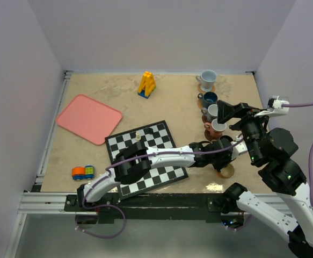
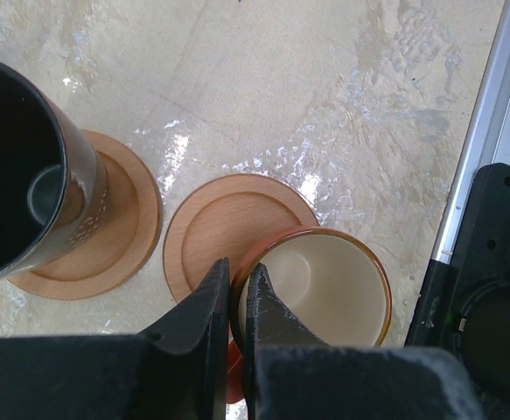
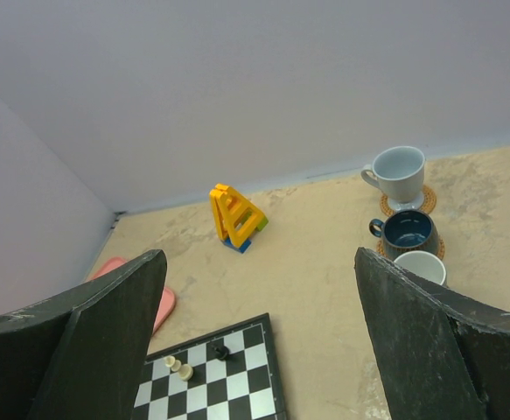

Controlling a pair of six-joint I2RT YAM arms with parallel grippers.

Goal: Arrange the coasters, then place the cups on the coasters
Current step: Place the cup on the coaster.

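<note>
A: What has the left gripper [image 2: 235, 297] got?
B: It pinches the rim of the tan cup [image 2: 324, 280], one finger inside, one outside. The cup overlaps the near edge of a light coaster [image 2: 220, 223].
A: And the right gripper [image 3: 255, 289]?
B: Jaws wide apart, holding nothing, with the pale cup [image 3: 401, 175] beyond it.
A: Any writing?
B: Pale specks on the black cup [image 2: 18, 175], unreadable

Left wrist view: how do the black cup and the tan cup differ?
The black cup is dark inside; the tan cup is cream inside with a brown rim. The black cup stands free on the left coaster; the tan cup, off-centre over the right coaster, is pinched at its rim by the left gripper. Both are upright, mouths up.
</note>
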